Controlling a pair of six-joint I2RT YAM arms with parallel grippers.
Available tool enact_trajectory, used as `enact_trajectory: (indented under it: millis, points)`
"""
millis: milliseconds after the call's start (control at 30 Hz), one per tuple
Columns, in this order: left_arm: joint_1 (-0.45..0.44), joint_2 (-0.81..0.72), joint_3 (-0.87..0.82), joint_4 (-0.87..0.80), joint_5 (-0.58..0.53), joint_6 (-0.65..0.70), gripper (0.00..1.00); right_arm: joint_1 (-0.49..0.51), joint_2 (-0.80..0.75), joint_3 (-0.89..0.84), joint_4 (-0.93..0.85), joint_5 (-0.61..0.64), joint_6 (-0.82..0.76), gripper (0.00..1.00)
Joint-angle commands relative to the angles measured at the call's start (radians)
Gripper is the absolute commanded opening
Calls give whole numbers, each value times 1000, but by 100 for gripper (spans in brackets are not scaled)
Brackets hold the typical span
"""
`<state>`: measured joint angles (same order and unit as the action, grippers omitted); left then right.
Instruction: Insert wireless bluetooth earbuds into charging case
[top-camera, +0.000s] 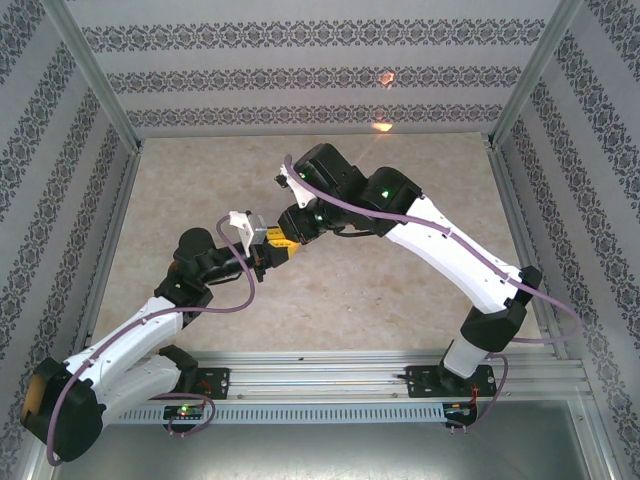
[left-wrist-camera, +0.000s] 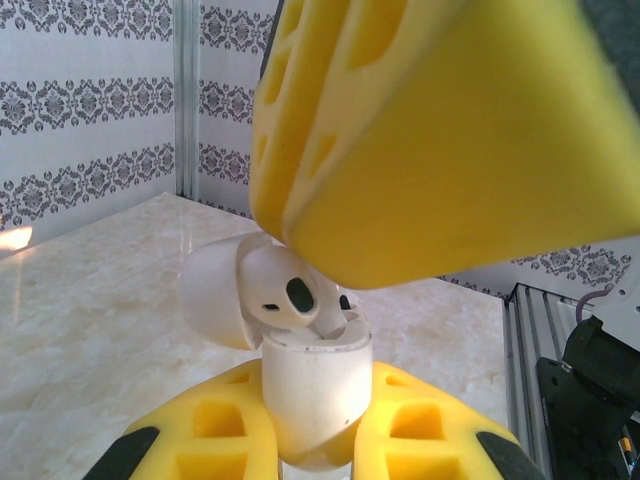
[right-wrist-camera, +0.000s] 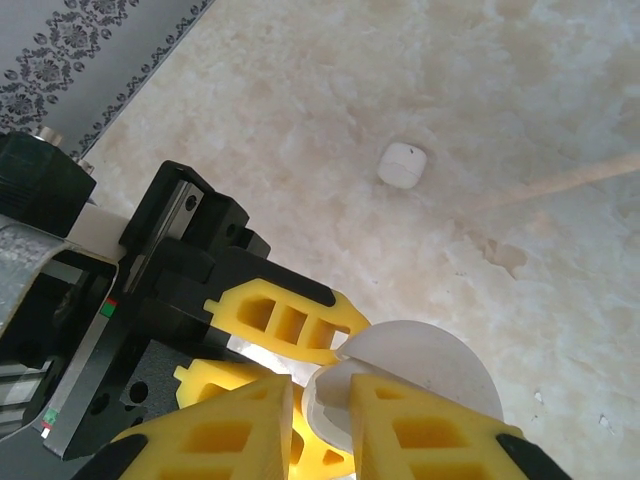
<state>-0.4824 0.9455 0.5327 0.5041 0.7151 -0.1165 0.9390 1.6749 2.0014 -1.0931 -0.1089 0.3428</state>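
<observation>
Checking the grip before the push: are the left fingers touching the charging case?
Touching. The left wrist view shows the charging case wedged between the two yellow left fingers, with no gap on either side.

In left pincer (left-wrist-camera: 315, 440) the charging case (left-wrist-camera: 315, 395), at its mouth an earbud (left-wrist-camera: 290, 290) in right pincer (right-wrist-camera: 320, 420).

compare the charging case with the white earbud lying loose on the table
The charging case is clamped in the left claw, above the table; the earbud lies loose on the table, nothing touching it. The case looks far bigger than the earbud. The case is open, lid hinged back; the earbud is a single small piece. Both are white plastic.
</observation>
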Motion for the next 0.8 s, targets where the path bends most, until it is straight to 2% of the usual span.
enact_trajectory:
  millis: [0, 533, 767]
  points:
    - [1, -9, 28, 40, 21, 17, 0, 11, 4, 15, -62, 53, 21, 22]
    - [0, 2, 28, 57, 19, 9, 0, 17, -52, -22, -51, 73, 62, 21]
    - [1, 7, 28, 63, 23, 5, 0, 15, -62, -7, -31, 59, 61, 29]
